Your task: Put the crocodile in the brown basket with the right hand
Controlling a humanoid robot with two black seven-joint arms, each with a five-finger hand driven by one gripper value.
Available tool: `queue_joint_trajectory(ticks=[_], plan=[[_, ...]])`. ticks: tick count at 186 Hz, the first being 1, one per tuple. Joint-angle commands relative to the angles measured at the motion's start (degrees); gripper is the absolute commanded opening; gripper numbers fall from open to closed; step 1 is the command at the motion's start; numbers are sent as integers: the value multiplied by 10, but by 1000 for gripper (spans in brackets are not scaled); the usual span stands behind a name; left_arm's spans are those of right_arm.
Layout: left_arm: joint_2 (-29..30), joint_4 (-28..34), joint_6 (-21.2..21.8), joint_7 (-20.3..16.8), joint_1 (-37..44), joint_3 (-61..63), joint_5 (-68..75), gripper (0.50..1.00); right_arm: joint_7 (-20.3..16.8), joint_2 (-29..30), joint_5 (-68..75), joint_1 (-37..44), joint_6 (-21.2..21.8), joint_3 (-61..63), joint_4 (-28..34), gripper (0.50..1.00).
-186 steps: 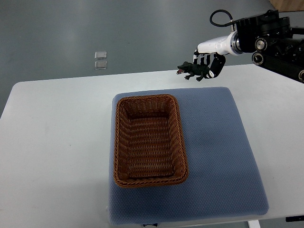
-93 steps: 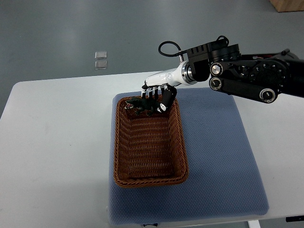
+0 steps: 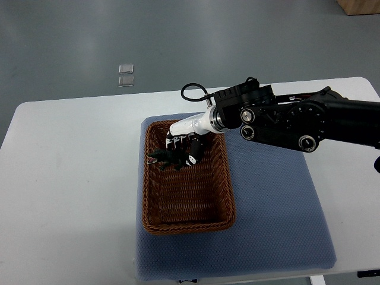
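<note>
A dark green toy crocodile (image 3: 165, 158) hangs inside the far half of the brown wicker basket (image 3: 221, 205), its head toward the basket's left wall. My right hand (image 3: 181, 148) is shut on the crocodile's back and tail end, fingers curled around it. The black right arm (image 3: 297, 122) reaches in from the right edge across the far part of the blue mat. Whether the crocodile touches the basket floor I cannot tell. The left arm does not show.
The basket stands on a blue padded mat (image 3: 273, 208) lying on a white table (image 3: 65, 178). Two small clear squares (image 3: 125, 75) lie on the grey floor beyond the table's far edge.
The right hand carried the crocodile from beyond the mat's far right corner leftward and toward me, then lowered it into the basket's far half.
</note>
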Motion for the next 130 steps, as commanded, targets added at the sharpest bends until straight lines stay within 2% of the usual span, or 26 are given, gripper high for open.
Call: queue_joint_trajectory(ticks=[1,14,21,32,49,62,73,88,111,130], plan=[[0,0,0,0,0,0,0,1000,0,0,-1,-1,1,-5,-4,603],[0,0,0,0,0,1,0,1000,-1,0,-1,-2,2,-5,-4,613],[0,0,0,0,0,1,0,1000,-1,0,-1,-3,2,-5,-4,641],[0,0,0,0,0,1,0,1000,-1,0,-1,-5,2,-4,-6,660],[0,0,0,0,0,0,0,1000,-1,0,-1,-12,2,-4,-9,742],[0,0,0,0,0,0,0,1000,-1,1,-1,-13,3,-4,-9,762],[0,0,0,0,0,0,0,1000,-1,2,-1,-14,3,-4,-10,801],[0,0,0,0,0,0,0,1000,-1,1,0,-17,4,-1,-16,881],[0,0,0,0,0,0,0,1000,-1,-5,2,-16,9,7,-17,911],[0,0,1,0,0,0,0,1000,0,-18,9,-12,9,18,-18,913]])
